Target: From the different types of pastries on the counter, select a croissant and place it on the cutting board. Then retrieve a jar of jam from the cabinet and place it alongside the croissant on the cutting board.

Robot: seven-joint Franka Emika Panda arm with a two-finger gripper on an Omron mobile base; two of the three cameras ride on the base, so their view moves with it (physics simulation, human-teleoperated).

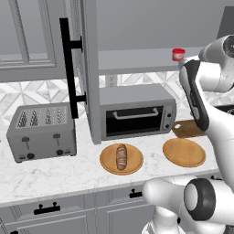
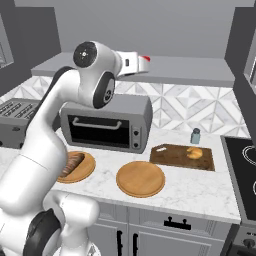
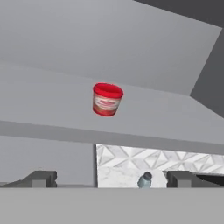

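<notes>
claw (image 3: pixel 109 179) wide open, empty | jar of jam (image 3: pixel 107 99) on cabinet shelf (image 3: pixel 144 118)

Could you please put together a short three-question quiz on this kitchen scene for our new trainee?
1. True or false: the croissant already lies on the cutting board.
2. Where does the jar of jam stand? A) on the cabinet shelf; B) on the counter; C) in the toaster oven.
3. Fill in: the dark loaf lies on a round wooden ____.

Key:
1. True.
2. A. The open gripper faces the jar, not yet around it.
3. Plate.
</notes>
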